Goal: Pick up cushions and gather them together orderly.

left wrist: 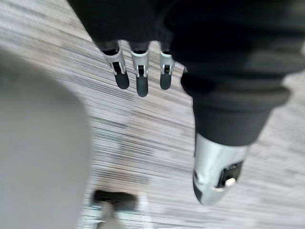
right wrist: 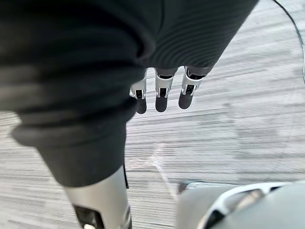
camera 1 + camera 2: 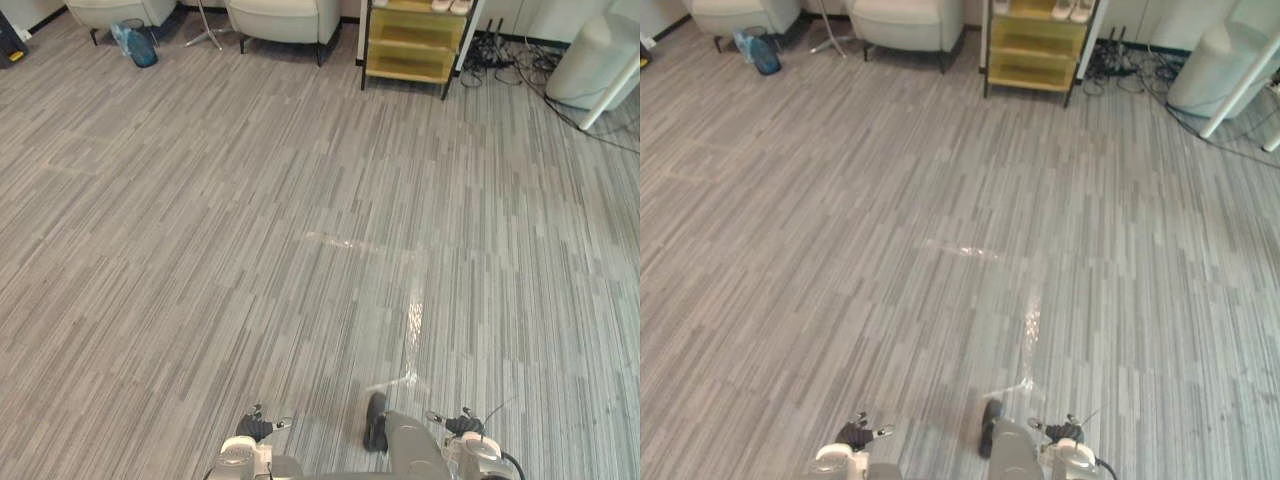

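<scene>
Cushions I cannot place from here: a pale armchair (image 3: 285, 18) at the far edge of the grey striped floor (image 3: 250, 200) is cut off above its seat, just beside a yellow shelf unit (image 3: 413, 40). My left hand (image 1: 142, 76) and right hand (image 2: 162, 93) hang over that floor. Both have fingers straight and loose, holding nothing.

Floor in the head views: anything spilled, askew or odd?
Yes: glossy streaks cross the carpet, like tape or a wet smear; I cannot tell which. Loose cables sprawl beside the yellow shelf.
</scene>
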You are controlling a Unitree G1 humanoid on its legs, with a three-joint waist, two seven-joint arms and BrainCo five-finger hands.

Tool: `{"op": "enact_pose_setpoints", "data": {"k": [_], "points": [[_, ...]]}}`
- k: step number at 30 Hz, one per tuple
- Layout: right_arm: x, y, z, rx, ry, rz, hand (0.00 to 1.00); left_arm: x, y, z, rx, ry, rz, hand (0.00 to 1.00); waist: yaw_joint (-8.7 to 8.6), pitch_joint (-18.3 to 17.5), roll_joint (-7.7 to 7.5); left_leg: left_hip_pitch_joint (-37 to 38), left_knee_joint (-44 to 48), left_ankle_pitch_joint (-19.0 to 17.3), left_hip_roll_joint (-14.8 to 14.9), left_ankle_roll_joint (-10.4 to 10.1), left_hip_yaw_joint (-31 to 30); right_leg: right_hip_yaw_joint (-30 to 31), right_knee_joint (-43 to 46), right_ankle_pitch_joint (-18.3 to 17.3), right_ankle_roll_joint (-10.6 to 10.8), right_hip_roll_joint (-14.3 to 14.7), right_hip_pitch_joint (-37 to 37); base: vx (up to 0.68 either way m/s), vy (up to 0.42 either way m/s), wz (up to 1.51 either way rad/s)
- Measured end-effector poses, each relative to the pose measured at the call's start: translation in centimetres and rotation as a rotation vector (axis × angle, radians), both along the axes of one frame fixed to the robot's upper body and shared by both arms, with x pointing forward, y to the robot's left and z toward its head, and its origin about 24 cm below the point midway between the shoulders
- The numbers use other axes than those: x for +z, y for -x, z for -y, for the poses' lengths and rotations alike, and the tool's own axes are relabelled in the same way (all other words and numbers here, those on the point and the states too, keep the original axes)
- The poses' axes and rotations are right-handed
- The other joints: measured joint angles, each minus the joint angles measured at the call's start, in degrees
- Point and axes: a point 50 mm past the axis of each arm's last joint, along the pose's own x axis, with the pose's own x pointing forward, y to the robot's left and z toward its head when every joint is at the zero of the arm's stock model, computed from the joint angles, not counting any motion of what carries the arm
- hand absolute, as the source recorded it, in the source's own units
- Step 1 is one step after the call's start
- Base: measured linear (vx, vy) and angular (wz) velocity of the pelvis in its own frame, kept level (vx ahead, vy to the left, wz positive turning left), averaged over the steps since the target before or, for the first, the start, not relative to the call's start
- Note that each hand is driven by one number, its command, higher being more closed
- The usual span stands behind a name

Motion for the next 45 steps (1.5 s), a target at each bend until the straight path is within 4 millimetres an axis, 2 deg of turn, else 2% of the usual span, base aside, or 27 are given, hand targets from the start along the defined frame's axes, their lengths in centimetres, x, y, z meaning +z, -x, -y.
{"op": "enact_pose_setpoints", "data": {"k": [2,4,6,7,10,13,14,15,16,18,20,21,23,24,25,26,28,30,31,32,34,36,37,39,40,42,45], "points": [[-0.1,-0.1,-0.6,0.003,-0.016,0.002,0.00,0.4,-0.6,-0.1,-0.002,-0.004,0.034,0.00,0.64,0.1,-1.17,-5.8,-0.5,-4.5,-0.8,1.0,4.4,-0.3,-4.4,-0.1,0.5,0.0,5.2,0.48,-0.115,0.05],[0.1,-0.8,-1.0,-0.001,-0.027,0.021,0.00,0.5,-0.9,0.0,-0.002,-0.003,0.047,0.00,1.13,0.0,-1.10,-10.8,-13.6,-7.0,-3.9,2.0,8.7,-0.2,-7.9,0.1,1.5,-0.6,9.6,0.58,-0.014,-0.12],[0.1,-1.0,-1.0,-0.005,-0.024,0.026,0.00,0.7,-1.1,0.1,0.002,0.002,0.060,0.00,1.78,0.1,-1.40,-11.7,-32.3,-4.4,-9.0,1.7,8.7,0.7,-9.7,-1.2,3.4,-2.2,12.6,0.51,0.104,-0.32],[0.1,-0.8,-0.9,-0.002,-0.022,0.018,0.00,0.6,-1.1,0.2,0.011,0.011,0.058,0.00,3.03,0.0,-1.48,-9.5,-43.4,7.2,-11.4,1.4,7.7,2.5,-11.0,-2.8,5.5,-2.7,15.3,0.53,0.139,-0.43],[-0.5,-0.2,-2.0,0.007,-0.053,-0.013,0.00,0.8,-1.2,-0.9,0.007,-0.017,0.059,0.00,3.31,-1.0,-4.94,-8.6,-41.1,3.1,-14.6,5.7,9.0,4.4,-11.1,-2.6,6.1,-5.9,17.0,0.56,0.110,-0.08],[-0.5,0.1,-1.6,0.000,-0.044,-0.024,0.00,0.7,-1.2,-1.2,0.009,-0.022,0.054,0.00,3.54,-1.4,-5.78,-6.7,-37.4,-1.4,-14.4,7.0,10.5,7.8,0.1,-2.4,6.9,-7.4,13.9,0.54,0.119,-0.10],[-0.4,-0.1,-1.5,0.013,-0.038,-0.016,0.00,0.6,-1.0,-1.4,0.007,-0.029,0.041,0.00,3.30,-1.4,-5.78,-2.2,-40.2,-3.6,-14.4,7.2,10.9,9.7,15.3,0.7,13.1,-9.0,8.0,0.36,0.097,-0.35],[-0.4,-0.2,-1.5,0.017,-0.037,-0.015,0.00,0.5,-0.8,-1.5,0.002,-0.031,0.033,0.00,3.28,-1.4,-5.83,-0.7,-41.2,-4.0,-14.5,7.0,11.0,9.9,20.5,1.1,15.3,-9.8,5.8,0.45,0.092,-0.29],[-0.5,0.1,-1.7,0.024,-0.041,-0.026,0.00,0.4,-0.7,-1.4,-0.020,-0.038,0.018,0.00,2.93,-1.4,-6.28,2.5,-43.2,-4.4,-15.1,7.3,11.0,9.5,30.4,0.8,15.6,-11.5,1.8,0.44,0.047,0.03],[-0.9,1.5,-1.6,0.013,-0.045,-0.058,0.00,0.2,-0.2,-1.5,-0.052,-0.051,-0.011,0.00,2.32,-1.3,-6.09,11.9,-49.2,-4.5,-15.8,7.4,10.4,4.3,37.2,-4.0,9.8,-13.1,-2.8,0.48,0.009,0.14],[-0.8,1.3,-1.5,0.021,-0.040,-0.050,0.00,0.2,-0.1,-1.9,-0.051,-0.063,-0.016,0.00,1.73,-1.4,-5.85,14.7,-50.7,-4.5,-15.5,7.4,10.0,1.5,33.4,-5.9,7.7,-12.6,-5.7,0.41,-0.066,0.22],[-0.7,0.9,-1.5,0.022,-0.041,-0.039,0.00,0.2,0.0,-2.0,-0.050,-0.068,-0.018,0.00,0.75,-1.5,-6.07,15.6,-50.8,-4.5,-14.9,7.4,8.9,-0.7,26.4,-6.0,7.4,-11.7,-8.2,0.47,-0.164,0.54],[-0.5,0.5,-1.4,0.024,-0.039,-0.025,0.00,0.2,-0.1,-2.0,-0.052,-0.068,-0.015,0.00,0.01,-1.5,-6.08,17.2,-51.7,-5.2,-13.8,6.3,8.0,-2.1,11.6,-1.5,6.1,-9.4,-10.9,0.42,-0.205,0.60],[-0.7,0.8,-1.5,0.023,-0.040,-0.034,0.00,0.2,0.1,-2.1,-0.053,-0.073,-0.020,0.00,-0.02,-1.9,-7.09,18.6,-52.6,-6.4,-14.2,4.2,7.1,-1.5,3.1,5.8,5.4,-8.6,-10.9,0.39,-0.226,0.45],[-0.7,1.1,-1.2,0.013,-0.042,-0.038,0.00,0.0,0.5,-2.0,-0.052,-0.066,-0.036,0.00,-0.16,-1.9,-7.20,19.7,-52.7,-7.7,-14.1,2.8,6.2,-0.5,3.4,8.2,3.7,-8.1,-11.0,0.41,-0.217,0.22],[-0.5,1.1,0.0,0.008,-0.011,-0.040,0.00,-0.2,0.7,-1.2,-0.046,-0.046,-0.041,0.00,0.39,-2.7,-4.74,20.4,-52.3,-8.2,-12.0,2.5,5.1,-0.6,4.9,6.5,2.9,-6.3,-10.7,0.49,-0.268,0.01],[-0.4,1.0,0.4,0.007,-0.001,-0.037,0.00,-0.3,0.7,-0.5,-0.054,-0.028,-0.043,0.00,0.34,-3.2,-2.68,18.6,-47.4,-8.3,-10.1,2.3,4.2,-1.0,3.5,4.5,2.9,-4.4,-9.8,0.40,-0.216,-0.10],[-0.5,1.1,0.2,-0.001,-0.009,-0.041,0.00,-0.3,0.6,-0.1,-0.060,-0.019,-0.041,0.00,0.27,-3.0,-1.79,11.9,-32.8,-7.7,-8.2,1.3,3.7,-1.2,0.4,3.7,2.2,-2.5,-6.9,0.32,-0.193,-0.03],[-0.5,1.2,0.0,-0.007,-0.012,-0.041,0.00,-0.2,0.4,0.1,-0.062,-0.013,-0.034,0.00,0.32,-2.8,-1.04,6.1,-18.1,-5.1,-5.4,-1.2,2.2,-1.8,-2.7,3.0,1.2,-0.5,-3.0,0.37,-0.141,-0.06],[-0.6,1.5,0.0,-0.018,-0.015,-0.047,0.00,-0.2,0.3,0.1,-0.055,-0.008,-0.024,0.00,0.69,-2.7,-0.95,2.9,-10.6,-6.4,-3.8,-1.3,2.7,-2.1,-4.1,2.8,0.9,0.6,0.6,0.38,-0.118,-0.05],[-0.8,1.9,-0.4,-0.040,-0.030,-0.052,0.00,0.2,-0.3,0.2,-0.063,-0.002,0.010,0.00,0.86,-2.2,-2.06,-1.5,-10.0,-8.7,-4.0,0.0,5.0,-1.4,-7.2,2.4,0.4,0.8,5.6,0.40,-0.089,-0.16],[-0.7,1.6,-0.2,-0.044,-0.024,-0.044,0.00,0.3,-0.5,0.3,-0.071,0.000,0.020,0.00,1.10,-2.4,-2.21,-3.9,-15.0,-9.5,-4.8,0.4,5.6,-0.1,-8.1,2.5,0.5,0.7,6.6,0.32,0.024,-0.41],[-0.5,1.1,-0.1,-0.042,-0.018,-0.034,0.00,0.3,-0.6,0.4,-0.072,0.001,0.020,0.00,1.32,-2.3,-2.04,-4.8,-26.2,-9.1,-6.8,0.3,4.1,1.5,-8.9,2.6,0.9,0.1,7.8,0.29,0.137,-0.55],[-0.5,1.4,0.2,-0.044,-0.011,-0.041,0.00,0.3,-0.5,0.5,-0.073,0.002,0.016,0.00,1.41,-2.5,-1.77,-4.1,-36.9,-5.4,-8.7,0.0,1.3,2.8,-9.3,2.2,2.8,-0.4,8.6,0.27,0.154,-0.44],[-0.7,1.9,0.2,-0.047,-0.012,-0.056,0.00,0.2,-0.3,0.6,-0.090,0.000,0.006,0.00,1.75,-2.8,-1.35,-2.5,-40.9,0.6,-10.0,-0.5,-0.3,4.2,-10.1,1.8,4.7,-0.4,9.8,0.23,0.127,-0.21],[-1.1,3.1,-0.4,-0.050,-0.031,-0.087,0.00,0.2,-0.4,0.1,-0.113,-0.022,0.002,0.00,1.73,-3.5,-3.63,-0.8,-43.6,1.1,-12.7,-0.1,-0.1,4.3,-11.0,1.3,6.2,-3.0,10.3,0.20,0.092,-0.03],[-1.2,3.5,-0.3,-0.054,-0.030,-0.094,0.00,0.1,-0.1,-0.5,-0.144,-0.043,-0.016,0.00,1.79,-3.8,-4.53,2.7,-47.0,1.9,-15.1,1.3,1.1,5.0,-12.1,1.3,6.5,-5.4,12.2,0.22,0.091,-0.07]]}}
